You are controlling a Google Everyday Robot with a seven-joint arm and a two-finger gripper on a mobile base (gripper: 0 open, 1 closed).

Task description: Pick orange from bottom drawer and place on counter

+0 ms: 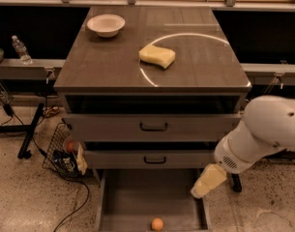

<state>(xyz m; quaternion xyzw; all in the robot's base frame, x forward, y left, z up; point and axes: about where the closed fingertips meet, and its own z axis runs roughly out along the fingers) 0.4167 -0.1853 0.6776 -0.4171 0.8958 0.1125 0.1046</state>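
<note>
One orange (157,224) lies in the open bottom drawer (137,197), below the table's (113,66) front edge. The claw (208,181) hangs below the front-right corner, its state impossible to tell. The fruit looks light, firm and prone to roll, so a grip across its middle seems best.
</note>
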